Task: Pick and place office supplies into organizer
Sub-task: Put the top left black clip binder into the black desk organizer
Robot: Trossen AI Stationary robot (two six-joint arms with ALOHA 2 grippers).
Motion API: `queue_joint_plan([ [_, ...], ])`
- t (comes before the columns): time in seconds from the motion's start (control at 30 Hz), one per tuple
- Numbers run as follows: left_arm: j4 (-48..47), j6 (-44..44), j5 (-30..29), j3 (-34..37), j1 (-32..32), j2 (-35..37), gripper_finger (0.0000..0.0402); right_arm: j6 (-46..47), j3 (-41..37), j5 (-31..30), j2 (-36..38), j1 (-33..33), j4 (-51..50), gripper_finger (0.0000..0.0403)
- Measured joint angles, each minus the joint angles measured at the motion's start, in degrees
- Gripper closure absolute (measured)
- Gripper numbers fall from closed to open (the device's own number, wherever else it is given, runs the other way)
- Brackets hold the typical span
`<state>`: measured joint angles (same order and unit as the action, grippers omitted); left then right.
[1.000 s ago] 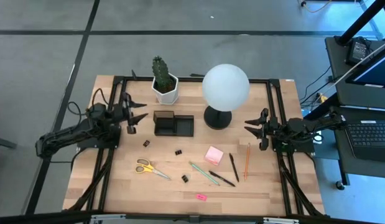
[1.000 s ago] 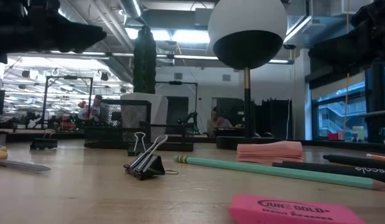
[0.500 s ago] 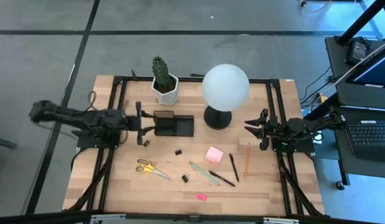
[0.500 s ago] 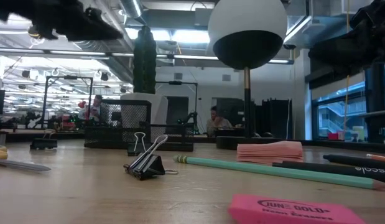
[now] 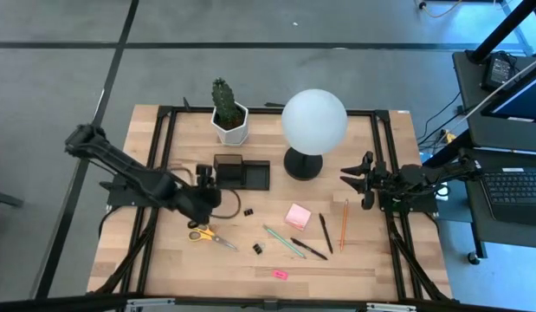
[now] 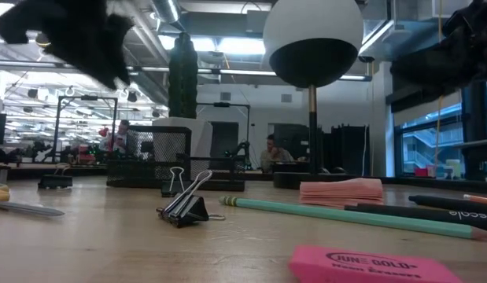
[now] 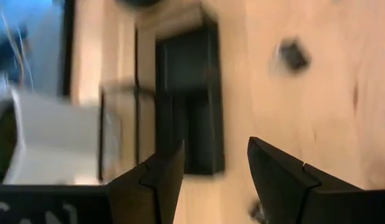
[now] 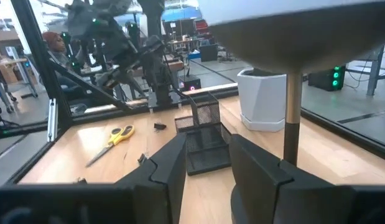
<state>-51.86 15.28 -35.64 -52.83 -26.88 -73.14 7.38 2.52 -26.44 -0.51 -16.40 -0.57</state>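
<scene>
High view, left pincer: extended over the surface, just in front of the organizer; fingers parted, nothing held.
Left wrist view, fingers: spread, bare wood between them, organizer ahead.
Nearest supply: one binder clip directly below or touching the left pincer tip; contact cannot be told.
Second binder clip: just beside, toward the table centre.
Scissors: near, on the front-edge side of the left pincer; long axis runs across the surface, yellow handles toward the left arm.
Sticky-note pad, pens, orange pencil: right half, closer to the right arm.
Right pincer: waiting at the right edge, fingers apart, empty.
Judgement: left arm nearer; short downward reach onto the clip, organizer immediately behind.
Organizer contents: none visible.
</scene>
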Motion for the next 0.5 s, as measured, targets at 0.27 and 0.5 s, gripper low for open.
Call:
queue_joint_plan([
  [0.27, -11.8, 25.6, 11.1, -3.3, 0.3, -9.0, 0.0247, -0.4, 0.0, 0.0, 0.0, 0.0, -1.4, 0.0276],
  [0.5, -11.9, 32.7, 16.2, -3.3, 0.5, -14.1, 0.0246, -3.1, 0.0, 0.0, 0.0, 0.0, -1.4, 0.0276],
])
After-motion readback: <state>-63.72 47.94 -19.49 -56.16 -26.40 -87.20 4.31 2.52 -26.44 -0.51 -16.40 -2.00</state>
